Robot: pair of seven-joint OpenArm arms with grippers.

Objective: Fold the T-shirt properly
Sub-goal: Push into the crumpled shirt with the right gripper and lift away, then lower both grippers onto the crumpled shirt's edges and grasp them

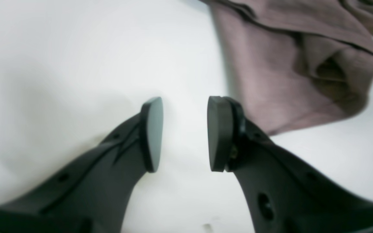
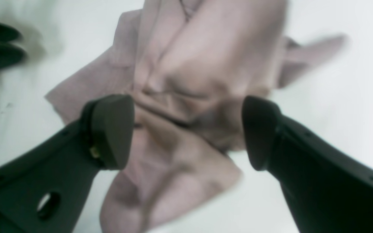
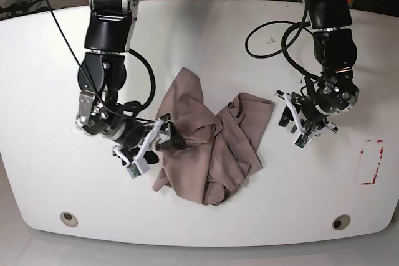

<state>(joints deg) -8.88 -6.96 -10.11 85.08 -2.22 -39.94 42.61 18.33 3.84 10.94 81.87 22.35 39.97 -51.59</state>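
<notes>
The large, plain, dusty mauve-brown soft cotton T-shirt (image 3: 209, 147) is lying crumpled in a loose heap near the middle of my white table, not spread flat and not folded. From the base view, one narrow part is stretching up and away toward the far side, while a broader flap is reaching out to that view's right; the bulk is bunching into deep creases and overlapping layers toward the near edge. Through my left wrist camera, a rumpled corner of the T-shirt (image 1: 290, 64) is showing a dark hollow fold. Through my right wrist camera, the T-shirt (image 2: 186, 81) is looking blurred, its cloth piling in soft ridges.
</notes>
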